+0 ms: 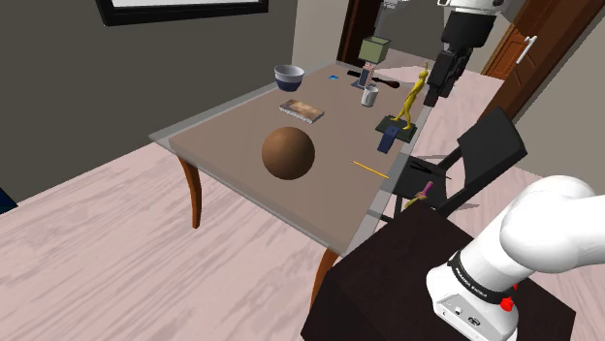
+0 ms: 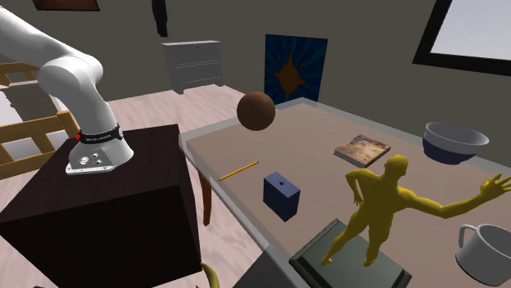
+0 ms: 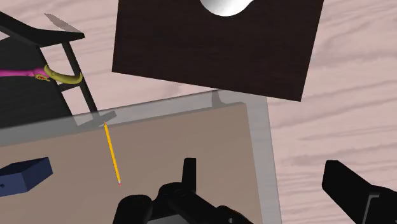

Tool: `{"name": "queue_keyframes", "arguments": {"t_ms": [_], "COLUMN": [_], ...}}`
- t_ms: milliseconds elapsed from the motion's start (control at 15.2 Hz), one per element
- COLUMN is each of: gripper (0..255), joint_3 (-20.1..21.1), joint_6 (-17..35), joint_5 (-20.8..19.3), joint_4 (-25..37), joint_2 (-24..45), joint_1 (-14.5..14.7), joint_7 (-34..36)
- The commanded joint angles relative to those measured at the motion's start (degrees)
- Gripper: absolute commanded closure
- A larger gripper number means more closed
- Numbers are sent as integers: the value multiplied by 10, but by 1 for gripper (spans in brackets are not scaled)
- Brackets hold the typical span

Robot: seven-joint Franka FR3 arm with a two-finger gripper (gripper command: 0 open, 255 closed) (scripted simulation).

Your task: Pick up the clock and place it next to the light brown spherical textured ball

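Gripper (image 1: pixel 438 89) empty, jaws apart, hanging high at the upper right of the shoulder view, over the near end of the tabletop (image 1: pixel 330 189), by the robot's base. Yellow figure (image 1: pixel 414 97) just left of it. Clock (image 1: pixel 375 48), seemingly the blue box, stands near the tabletop's right edge, by the yellow figure. Brown ball (image 1: pixel 288 152) sits mid-tabletop, well apart from the clock. Pencil (image 3: pixel 112 153) and blue box (image 3: pixel 24 178) lie near the tabletop edge.

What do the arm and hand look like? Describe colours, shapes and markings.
The arm is white, built of smooth, rounded links. Near its base it has a black band with small white lettering and a red button. The hand is all black and blocky.
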Motion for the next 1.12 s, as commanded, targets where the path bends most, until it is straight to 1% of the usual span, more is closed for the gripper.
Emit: {"name": "queue_keyframes", "arguments": {"t_ms": [0,528,1056], "gripper": [0,0,0], "joint_3": [0,-18,-43], "joint_6": [0,134,246], "joint_5": [0,-12,-20], "joint_4": [0,-6,27], "joint_2": [0,122,260], "joint_1": [0,-44,-83], "joint_7": [0,52,102]}}
